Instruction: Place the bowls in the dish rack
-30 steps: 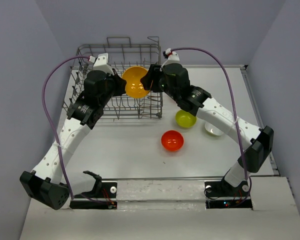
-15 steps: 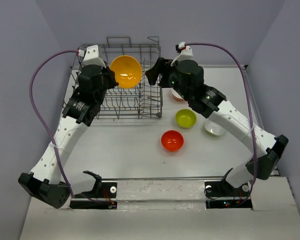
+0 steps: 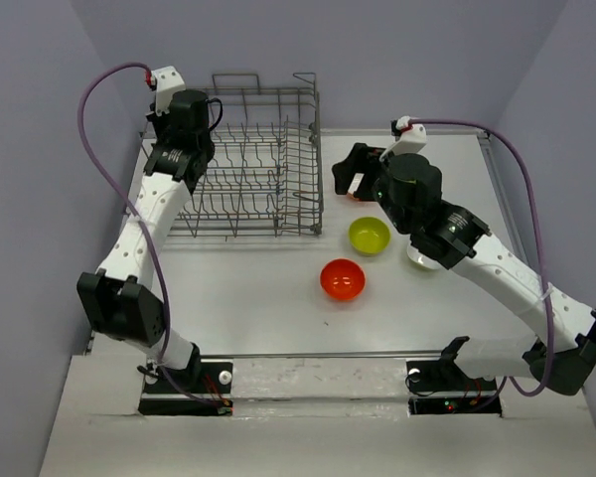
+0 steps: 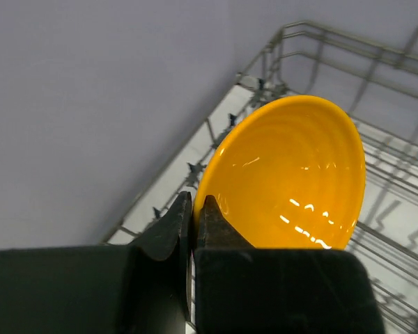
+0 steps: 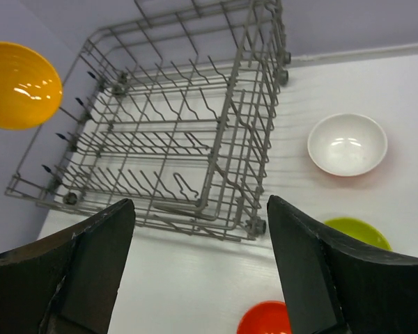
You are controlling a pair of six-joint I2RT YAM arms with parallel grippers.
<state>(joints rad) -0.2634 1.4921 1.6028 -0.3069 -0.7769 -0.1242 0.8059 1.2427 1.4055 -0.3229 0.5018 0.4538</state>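
Observation:
My left gripper (image 4: 194,202) is shut on the rim of the yellow-orange bowl (image 4: 292,174), holding it tilted on edge above the far left corner of the dish rack (image 4: 390,160). From above, the left wrist (image 3: 184,109) hides that bowl. The right wrist view shows the bowl (image 5: 21,85) left of the rack (image 5: 174,139). My right gripper (image 5: 200,202) is open and holds nothing, just right of the rack (image 3: 248,169). The red-orange bowl (image 3: 343,279), lime green bowl (image 3: 369,236) and plain white bowl (image 3: 424,258) sit on the table.
A white bowl with an orange-red outside (image 5: 347,144) sits on the table right of the rack, under my right arm in the top view. The rack's raised handle loops (image 3: 236,79) stand at its far side. The rack holds no dishes.
The right gripper opened wider and pulled back to the right, away from the rack. The left arm carried the yellow-orange bowl from over the rack's middle to its far left corner.

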